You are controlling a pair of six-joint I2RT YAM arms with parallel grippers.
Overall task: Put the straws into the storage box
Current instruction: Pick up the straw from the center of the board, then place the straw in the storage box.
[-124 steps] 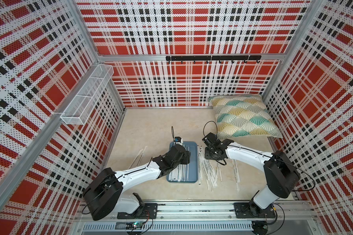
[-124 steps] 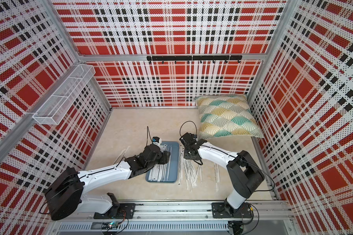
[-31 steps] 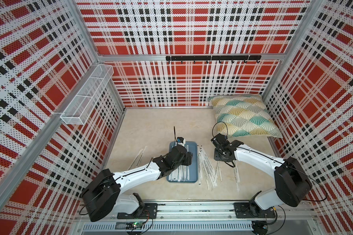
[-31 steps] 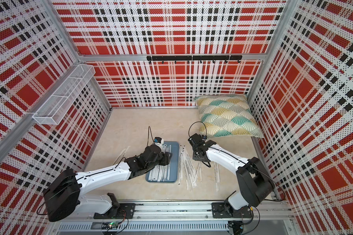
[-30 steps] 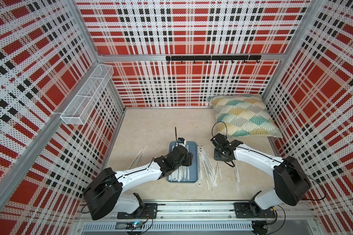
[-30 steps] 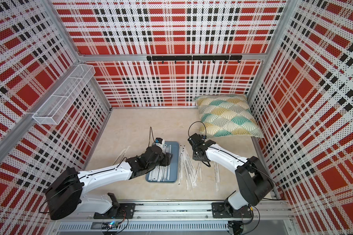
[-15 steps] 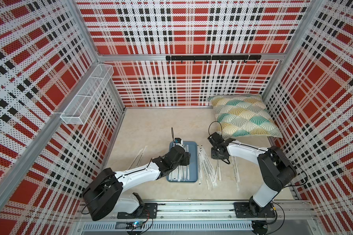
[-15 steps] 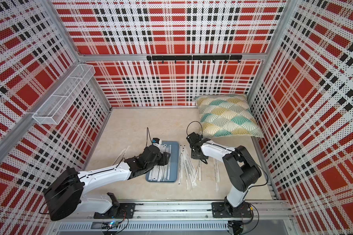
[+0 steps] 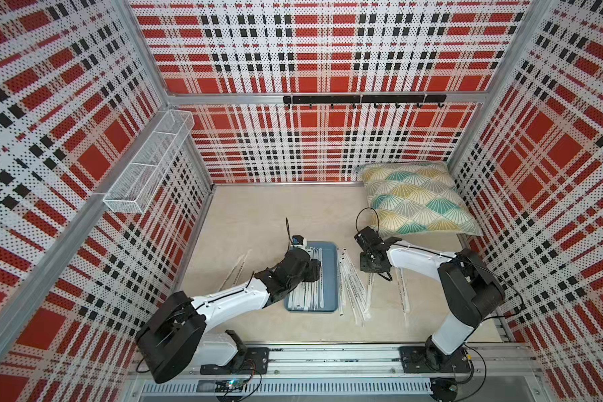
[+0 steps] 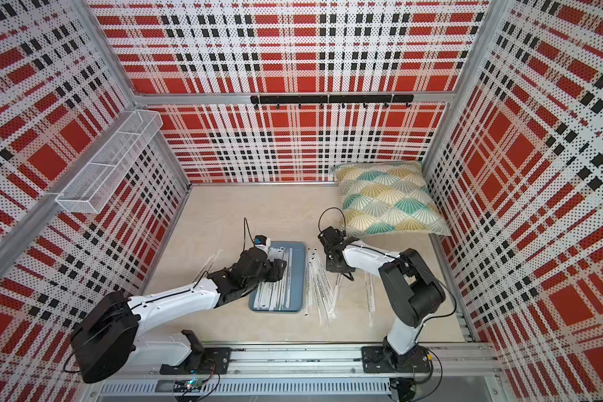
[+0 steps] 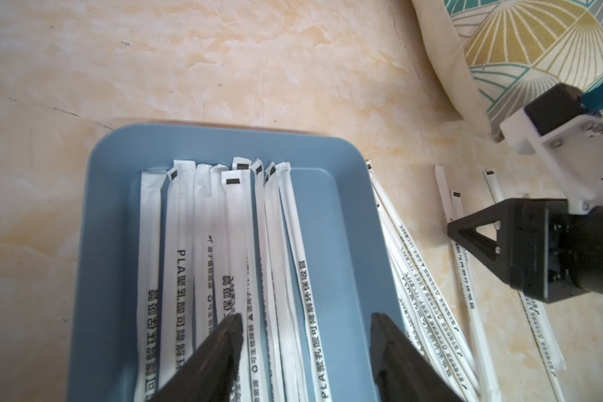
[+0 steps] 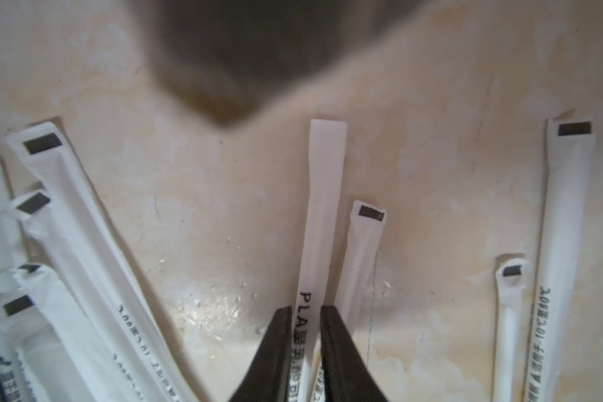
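The storage box (image 9: 332, 278) (image 10: 298, 278) (image 11: 345, 261), a shallow slate-blue tray, lies at the table's front centre with several wrapped straws (image 11: 234, 243) lying lengthwise in its left part. More straws (image 9: 354, 287) (image 10: 319, 289) are scattered on the table just right of it, and two straws (image 9: 236, 269) lie to its left. My left gripper (image 11: 305, 320) (image 9: 314, 269) hovers open over the tray with nothing between its fingers. My right gripper (image 12: 305, 309) (image 9: 370, 268) is down among the loose straws, closing around one white straw (image 12: 324, 195) that sticks out ahead of the fingertips.
A patterned pillow (image 9: 415, 203) lies at the back right, close behind the right arm. A white wire-mesh basket (image 9: 150, 163) hangs on the left wall and a black hook rail (image 9: 362, 99) on the back wall. Other loose straws (image 12: 568, 226) lie beside the one between the right fingers.
The right gripper is closing around a straw among the loose ones, and the right arm's elbow has swung inward. The left arm has barely moved and stays open.
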